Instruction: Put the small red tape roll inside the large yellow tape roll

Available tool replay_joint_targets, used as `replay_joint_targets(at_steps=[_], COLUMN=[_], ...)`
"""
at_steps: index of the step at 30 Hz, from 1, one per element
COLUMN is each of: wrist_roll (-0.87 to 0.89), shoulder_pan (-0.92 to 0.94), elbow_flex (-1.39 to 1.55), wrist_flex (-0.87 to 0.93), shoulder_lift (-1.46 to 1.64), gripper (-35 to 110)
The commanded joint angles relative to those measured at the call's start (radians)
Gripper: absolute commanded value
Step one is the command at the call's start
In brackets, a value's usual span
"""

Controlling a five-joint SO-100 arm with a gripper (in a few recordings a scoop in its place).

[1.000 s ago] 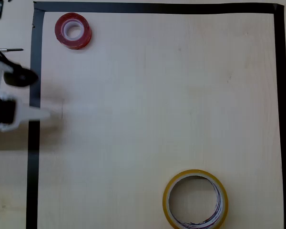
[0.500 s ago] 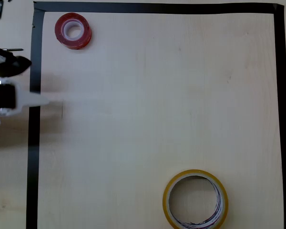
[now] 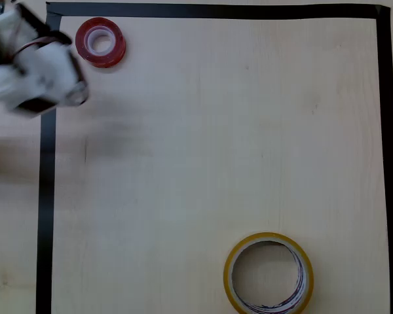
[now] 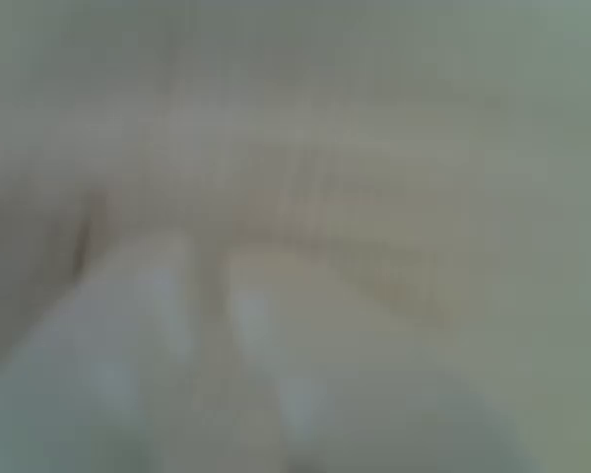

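At the overhead view's top-left, the blurred end effector (image 3: 71, 65) sits just beside the small red tape roll (image 3: 100, 42); it is closed. Large yellow tape roll (image 3: 268, 273) well apart, bottom of desk (image 3: 216, 144).

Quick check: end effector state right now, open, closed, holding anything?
End effector: closed, holding nothing. The small red tape roll lies apart on the table.

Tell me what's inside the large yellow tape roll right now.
Inside the large yellow tape roll, only bare table shows in the overhead view. The small red tape roll lies far off, near the blurred gripper.
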Motion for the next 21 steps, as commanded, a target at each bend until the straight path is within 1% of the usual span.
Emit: replay_joint_targets(at_steps=[1,4,8,13,21], wrist_roll=[-0.040,-0.051,-0.074,-0.087,-0.095], shoulder_pan=[-0.072,-0.124,-0.195,-0.252,-0.288], elbow_flex=[-0.199,-0.207,-0.207,-0.132,-0.055], wrist_flex=[0.021,0.011,0.003,-0.041,-0.150], shoulder_lift=[-0.072,-0.080,-0.086,-0.067,-0.066], gripper=[0,1,8,13,13])
